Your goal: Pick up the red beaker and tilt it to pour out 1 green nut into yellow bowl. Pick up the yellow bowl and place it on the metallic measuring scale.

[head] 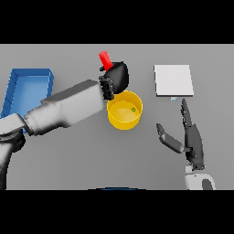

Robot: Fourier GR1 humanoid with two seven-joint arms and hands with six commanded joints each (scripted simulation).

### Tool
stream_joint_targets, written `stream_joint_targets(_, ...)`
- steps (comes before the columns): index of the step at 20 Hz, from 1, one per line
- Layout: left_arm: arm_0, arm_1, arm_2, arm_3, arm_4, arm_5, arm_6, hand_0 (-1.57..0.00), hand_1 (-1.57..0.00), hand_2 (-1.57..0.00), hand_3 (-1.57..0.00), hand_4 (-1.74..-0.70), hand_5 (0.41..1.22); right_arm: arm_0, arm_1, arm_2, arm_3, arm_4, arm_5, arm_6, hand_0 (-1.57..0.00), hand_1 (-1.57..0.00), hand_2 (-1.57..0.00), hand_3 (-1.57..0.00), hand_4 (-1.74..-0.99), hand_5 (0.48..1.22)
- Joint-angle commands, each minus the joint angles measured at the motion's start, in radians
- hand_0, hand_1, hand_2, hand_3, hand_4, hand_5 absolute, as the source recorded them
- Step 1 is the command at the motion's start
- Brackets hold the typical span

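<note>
The left hand (116, 77) is wrapped around the red beaker (105, 60), fingers curled about its lower part so that only the upper end of the beaker shows, sticking up and leaning toward the far left. The hand holds it just beyond the far rim of the yellow bowl (119, 119), and the white and grey forearm reaches in from the left side of the table (73, 155) to get there.

The yellow bowl sits on the grey table near the middle of the scene, right under and just in front of that hand. Inside it, toward its right side, lies one small green nut (133, 109).

To the far right of the bowl, well apart from it, the metallic measuring scale (173, 80) lies flat as a pale square plate. Nothing rests on it.

The right hand (191, 139) hovers low on the near right, fingers straight and pointing away toward the scale, thumb spread out to the left, holding nothing.

At the far left of the table stands a blue tray (18, 84), partly hidden behind the left arm.
</note>
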Motion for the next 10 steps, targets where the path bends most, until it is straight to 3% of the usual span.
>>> stream_joint_targets(1,-0.015,-0.005,-0.015,0.011,-0.009,0.003,-0.012,-1.57,-1.57,-1.57,-1.57,-1.73,1.221,0.001,0.005,0.007,-0.003,0.006,-0.002,-0.005,0.0,0.0,0.0,0.0,-1.206,0.591)
stream_joint_targets(8,-0.133,0.032,-0.025,0.015,0.008,0.008,-0.071,-1.57,-1.57,-1.57,-1.57,-1.73,1.221,0.012,0.008,0.013,0.01,0.023,-0.012,-0.026,0.0,0.0,0.0,0.0,-1.209,0.592)
stream_joint_targets(9,-0.163,0.052,-0.005,0.025,0.019,0.025,-0.073,-1.57,-1.57,-1.57,-1.49,-1.73,1.221,-0.001,0.01,0.012,0.017,0.027,-0.017,-0.025,0.0,0.0,0.0,0.0,-1.203,0.592)
stream_joint_targets(10,-0.193,0.07,0.015,0.043,0.03,0.032,-0.069,-1.57,-1.57,-1.4,-1.51,-1.68,1.221,-0.01,0.006,0.009,0.006,0.029,-0.021,-0.02,0.0,0.0,0.0,0.0,-1.201,0.592)
